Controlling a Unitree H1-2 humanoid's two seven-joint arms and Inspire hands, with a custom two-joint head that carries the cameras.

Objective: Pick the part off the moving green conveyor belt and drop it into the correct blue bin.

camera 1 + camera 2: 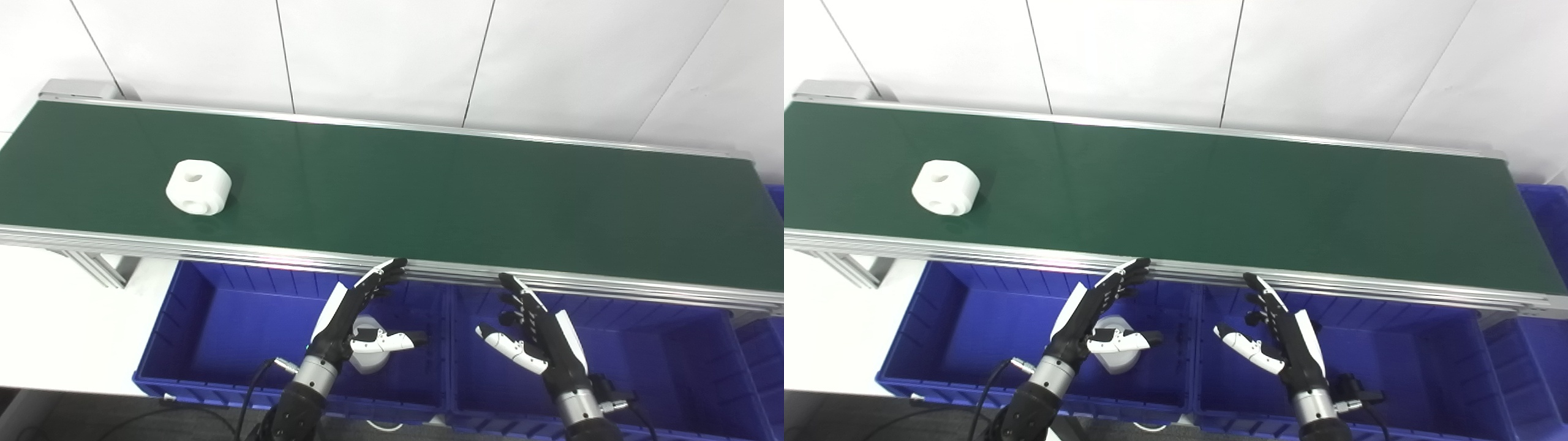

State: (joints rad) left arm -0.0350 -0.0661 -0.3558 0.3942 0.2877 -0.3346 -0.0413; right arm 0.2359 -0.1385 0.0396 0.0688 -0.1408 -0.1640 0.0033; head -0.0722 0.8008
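A white part (198, 187) sits out on the green conveyor belt (429, 190), well over toward the belt's left end and a little nearer its front rail than its back one; it is a chunky rounded block with a hole showing in its top face, and nothing is touching it. Down in front, below the belt's metal edge, two blue bins stand side by side: the left blue bin (208, 318) and the right blue bin (674, 361), sharing a dividing wall between them. Inside the left one there is already a white piece (367, 361) lying on the floor near that divider, partly hidden behind the left arm. The left robot hand (352, 315) hovers over the left bin, fingers stretched out straight and spread, tips reaching up to the belt's front rail, thumb pointing off to the right, holding nothing. The right robot hand (539, 334) is up over the right bin, mirroring it: fingers extended and apart toward the rail, thumb pointing left, nothing in its grasp. Both hands are well apart from the part on the belt, which lies far off to their left. A sliver of another blue bin (776, 202) shows at the far right edge.
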